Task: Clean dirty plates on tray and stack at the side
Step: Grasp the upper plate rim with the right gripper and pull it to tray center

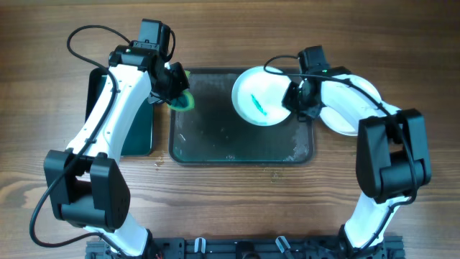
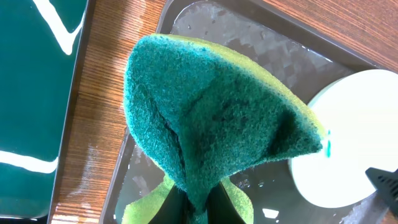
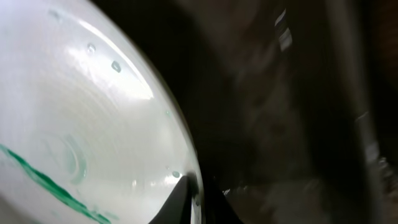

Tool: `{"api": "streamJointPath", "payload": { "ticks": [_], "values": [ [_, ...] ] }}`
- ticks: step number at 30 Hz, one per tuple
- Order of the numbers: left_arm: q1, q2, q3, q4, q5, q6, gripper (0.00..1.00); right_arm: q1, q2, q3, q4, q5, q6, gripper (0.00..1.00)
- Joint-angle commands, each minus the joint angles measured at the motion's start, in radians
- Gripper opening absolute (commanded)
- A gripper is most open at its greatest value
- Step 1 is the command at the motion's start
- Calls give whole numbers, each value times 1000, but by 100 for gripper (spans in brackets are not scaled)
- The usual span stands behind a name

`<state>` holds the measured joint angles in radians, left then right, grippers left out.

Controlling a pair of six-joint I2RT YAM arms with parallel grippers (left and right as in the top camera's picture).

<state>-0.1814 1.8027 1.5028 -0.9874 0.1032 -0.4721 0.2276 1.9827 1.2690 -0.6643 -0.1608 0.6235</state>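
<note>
A white plate [image 1: 260, 97] with a green-teal smear is over the far right part of the large dark tray [image 1: 237, 147]. My right gripper [image 1: 293, 101] is shut on its right rim. The right wrist view shows the fingers [image 3: 196, 199] pinching the rim of the plate [image 3: 81, 124]. My left gripper [image 1: 172, 90] is shut on a green and yellow cloth [image 1: 184, 101] above the tray's far left corner. In the left wrist view the cloth [image 2: 211, 124] fills the middle above the fingers [image 2: 196, 208], with the tray [image 2: 249, 43] and the plate [image 2: 354, 137] behind. More white plate [image 1: 343, 115] lies right of the tray, partly hidden by my right arm.
A smaller dark green tray [image 1: 140, 126] lies left of the large one, partly under my left arm; it also shows in the left wrist view [image 2: 31, 74]. The large tray's floor is wet with droplets. Bare wooden table surrounds both trays.
</note>
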Motion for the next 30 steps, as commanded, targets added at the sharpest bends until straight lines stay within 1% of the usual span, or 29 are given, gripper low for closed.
{"api": "streamJointPath", "payload": {
  "ticks": [1,2,3,7,8,10,11,12,15,17,20,23,25,26,27,30],
  "values": [
    [-2,-6,8,2,12,20,4,76,9,-1,-77,-77,-64,9],
    [-2,-6,8,2,12,20,4,92,3,-1,-95,-76,-79,10],
    [-2,-6,8,2,12,20,4,107,-8,-1,-116,-77,-102,13],
    [-2,-6,8,2,12,20,4,107,-37,5,-119,-47,-174,28],
    [-2,-6,8,2,12,20,4,101,-38,12,-115,-2,-203,34],
    [-2,-6,8,3,12,20,4,84,-38,18,-59,87,-289,59],
    [-2,-6,8,3,12,20,4,76,-38,17,-11,121,-343,67],
    [-2,-6,8,3,12,20,4,69,-37,17,36,123,-410,68],
    [-2,-6,8,3,12,20,4,63,-32,16,145,115,-528,68],
    [-2,-6,8,3,12,20,4,63,-15,16,198,87,-546,63],
    [-2,-6,8,3,12,20,4,63,19,16,245,5,-541,52],
    [-2,-6,8,3,12,20,4,63,39,16,256,-21,-477,33],
    [-2,-6,8,3,12,20,4,63,51,14,255,-24,-433,22],
    [-2,-6,8,3,12,20,4,63,56,14,251,-24,-423,18],
    [-2,-6,8,3,12,20,4,64,60,13,244,-24,-406,18],
    [-2,-6,8,3,12,20,4,66,63,13,224,-25,-373,10]
  ]
}}
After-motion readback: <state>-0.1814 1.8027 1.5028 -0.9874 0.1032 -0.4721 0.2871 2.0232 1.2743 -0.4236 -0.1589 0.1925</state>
